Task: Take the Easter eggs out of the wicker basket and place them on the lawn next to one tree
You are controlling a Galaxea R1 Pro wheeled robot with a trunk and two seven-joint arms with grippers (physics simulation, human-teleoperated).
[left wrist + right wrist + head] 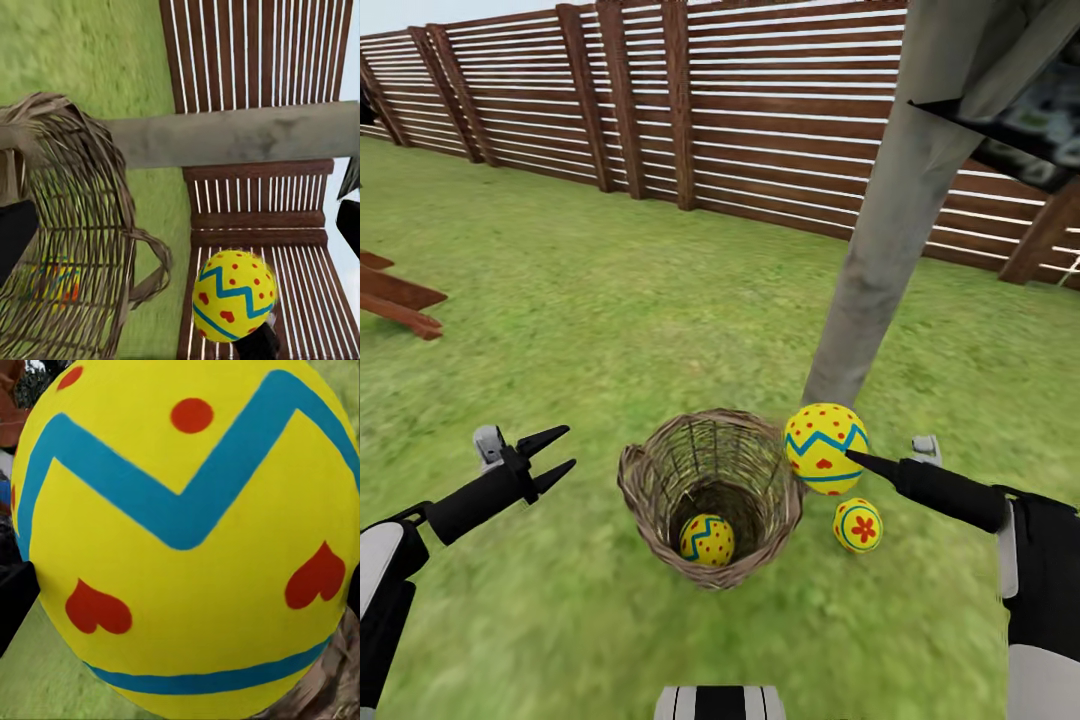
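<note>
- We are on the second of three eggs: our right gripper holds an egg at centre right of the head view, above the basket's right rim, near the foot of the tree.
- One egg lies on the lawn just right of the basket; another sits inside it.
- Next, we judge, comes lowering the held egg beside the grounded one without knocking it.
- Our left gripper, lower left, hangs wide and empty.
- A wooden fence runs behind.
</note>
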